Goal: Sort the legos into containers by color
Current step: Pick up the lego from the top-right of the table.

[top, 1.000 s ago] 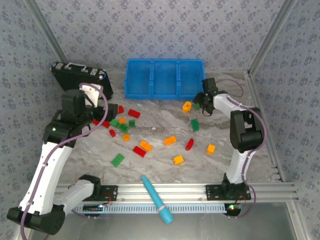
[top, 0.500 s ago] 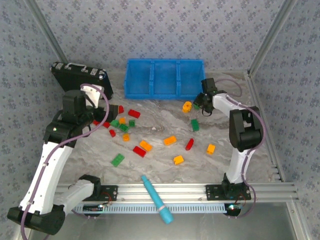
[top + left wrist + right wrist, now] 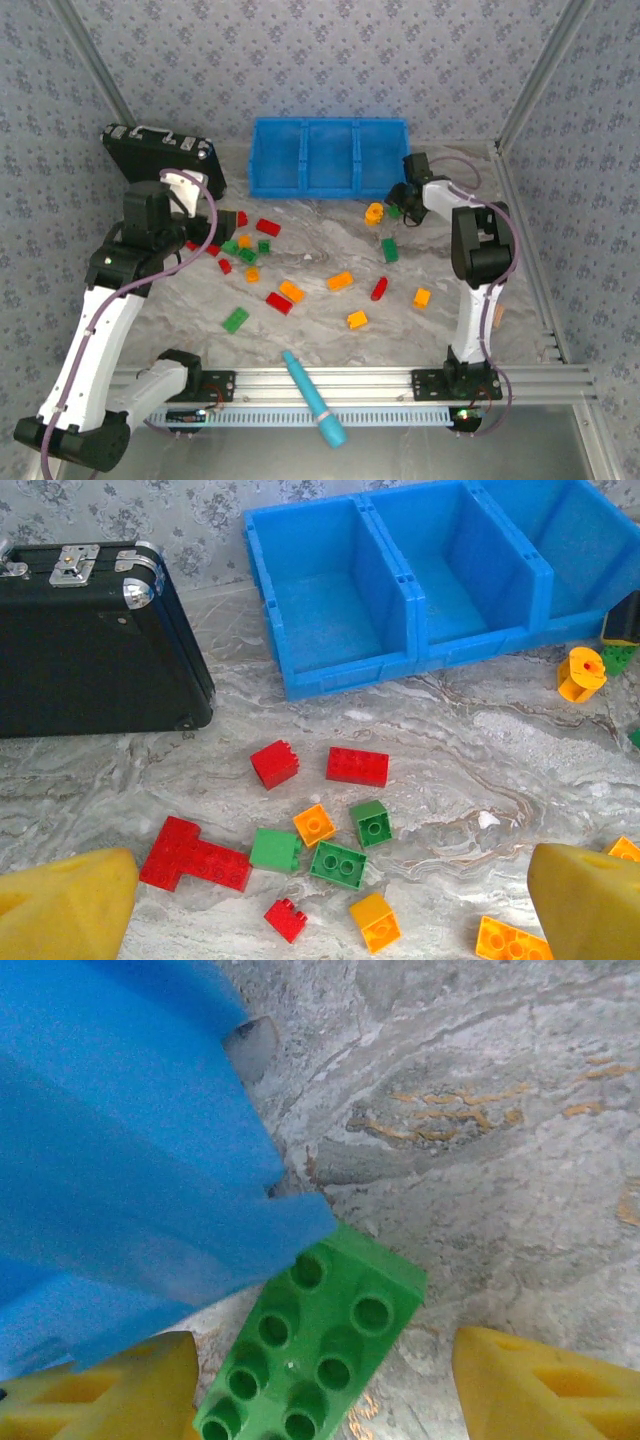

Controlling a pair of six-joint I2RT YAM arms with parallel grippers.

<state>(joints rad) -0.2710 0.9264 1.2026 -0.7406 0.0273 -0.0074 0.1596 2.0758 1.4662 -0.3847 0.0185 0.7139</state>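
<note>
green lego brick point(image 3: 320, 1330) is seen lying flat on the marbled table point(image 3: 520, 1160), tucked against a corner of the blue bin point(image 3: 120, 1160) at its 10 o'clock. it is straddled by the right gripper point(image 3: 325, 1385), jaws parted and not closed on it. other legos point(image 3: 290, 290) are scattered mid-table. the left gripper point(image 3: 325, 895) is spread wide above a mixed cluster point(image 3: 330, 840) at the table's 9 o'clock.

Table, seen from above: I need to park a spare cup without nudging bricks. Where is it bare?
Bare: the marble in front of the blue bin's middle, and the strip between the orange brick and the near rail. Crowded: the red-green cluster by the left fingers, and the bin's right corner.
</note>
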